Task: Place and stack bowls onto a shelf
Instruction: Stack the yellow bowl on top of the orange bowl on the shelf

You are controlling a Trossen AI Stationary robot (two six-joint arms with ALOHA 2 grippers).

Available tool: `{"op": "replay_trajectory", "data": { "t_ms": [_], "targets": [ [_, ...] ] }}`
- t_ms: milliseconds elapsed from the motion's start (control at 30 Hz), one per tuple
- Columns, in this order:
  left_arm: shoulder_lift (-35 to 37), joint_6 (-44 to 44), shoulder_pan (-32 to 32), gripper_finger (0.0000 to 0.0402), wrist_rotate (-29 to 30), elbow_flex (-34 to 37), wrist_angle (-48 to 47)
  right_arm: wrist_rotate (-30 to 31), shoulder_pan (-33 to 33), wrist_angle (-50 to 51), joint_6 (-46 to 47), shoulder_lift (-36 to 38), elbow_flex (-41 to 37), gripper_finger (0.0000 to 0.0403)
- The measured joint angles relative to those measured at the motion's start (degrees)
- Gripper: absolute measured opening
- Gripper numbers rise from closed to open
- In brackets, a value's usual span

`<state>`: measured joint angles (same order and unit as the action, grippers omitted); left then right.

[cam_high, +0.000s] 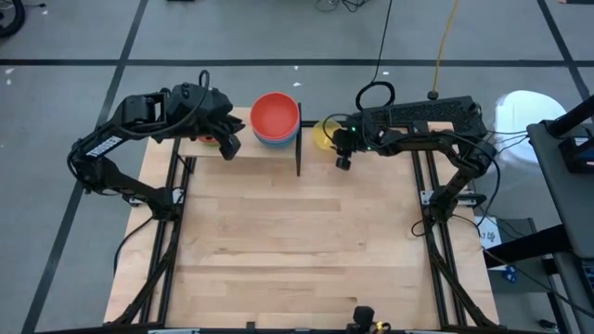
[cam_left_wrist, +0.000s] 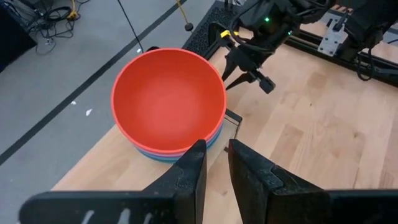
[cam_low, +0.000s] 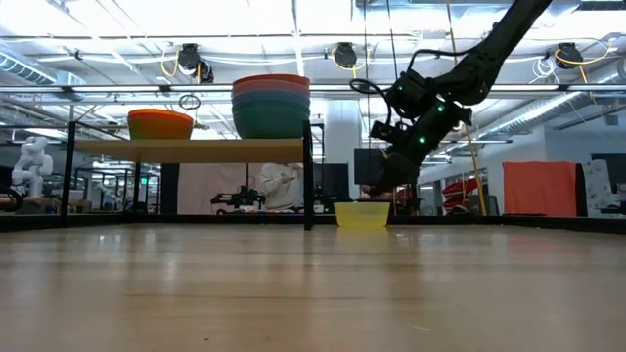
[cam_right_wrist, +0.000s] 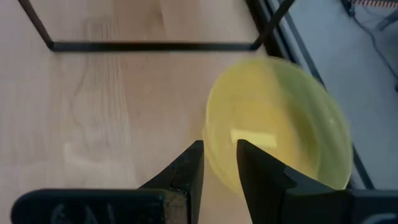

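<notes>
Both grippers work at the far edge of the worktop [cam_high: 297, 232]. Across that edge stands the shelf [cam_low: 186, 150], a light plank on a black frame with an upright end bar. On its end nearest the bar sits a stack of large bowls [cam_high: 276, 119], the red bowl [cam_left_wrist: 168, 99] on top, pink and blue rims showing under it and teal at the bottom in the low view. An orange bowl [cam_low: 160, 124] sits apart toward the shelf's other end. The left gripper [cam_high: 228, 146] hangs over the shelf beside the stack, its fingers [cam_left_wrist: 186, 177] set narrowly apart and holding nothing. The right gripper [cam_high: 342, 160] hangs low past the end bar, fingers [cam_right_wrist: 186, 168] narrowly parted at the rim of the yellow bowl [cam_right_wrist: 277, 121]; whether they pinch it I cannot tell. That bowl rests on the worktop just beyond the shelf's end.
</notes>
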<state>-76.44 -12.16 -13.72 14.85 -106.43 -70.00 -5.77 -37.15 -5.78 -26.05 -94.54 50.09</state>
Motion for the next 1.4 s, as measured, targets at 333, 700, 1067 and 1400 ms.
{"op": "replay_trajectory", "data": {
  "t_ms": [333,700,1067,1400],
  "targets": [
    [0.00,-0.04,0.01,0.0074,0.00,0.02,-0.02,-0.20,-0.40,4.81,-3.45,-0.76,1.24,0.0089],
    [0.00,-0.04,0.01,0.0074,-0.01,0.02,-0.02,1.34,-0.28,4.22,-7.65,-1.95,1.98,0.0089],
    [-0.02,-0.04,0.01,0.0074,-0.02,0.02,-0.04,1.10,-1.41,4.02,-9.42,-1.95,3.54,0.0089],
    [-0.02,-0.04,0.00,0.0074,-0.02,0.02,-0.04,-3.32,-1.26,3.87,-8.51,-1.95,3.53,0.0089]
  ]
}}
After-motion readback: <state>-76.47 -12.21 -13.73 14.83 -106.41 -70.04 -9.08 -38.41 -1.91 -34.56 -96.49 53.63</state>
